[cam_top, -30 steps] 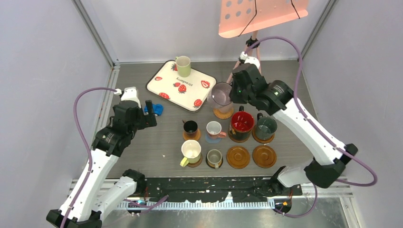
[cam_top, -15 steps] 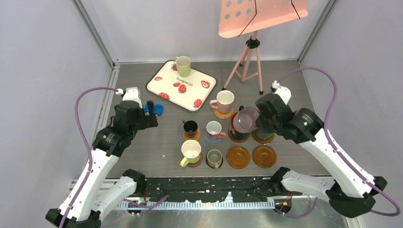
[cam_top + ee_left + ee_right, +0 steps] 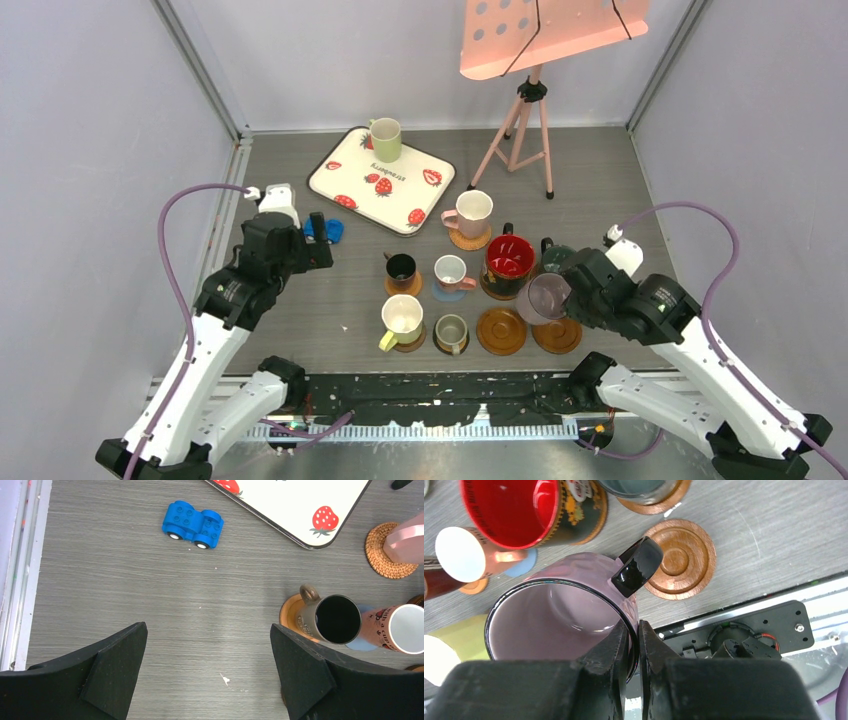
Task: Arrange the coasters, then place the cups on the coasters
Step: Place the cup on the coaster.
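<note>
Right jaws pinch the mauve mug (image 3: 549, 620) by its rim; left jaws gape empty. Next I lower it onto a bare brown coaster (image 3: 681, 560).

White arms (image 3: 205, 345) with black joints (image 3: 262, 250), purple cables (image 3: 161, 222), black fingers (image 3: 107, 680).

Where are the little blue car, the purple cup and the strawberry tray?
blue car (image 3: 193, 524), left wrist view, on its studded top.
purple cup (image 3: 556, 622), right wrist view, on its inside wall.
strawberry tray (image 3: 402, 198), top view, on a bare white patch between strawberries.
</note>
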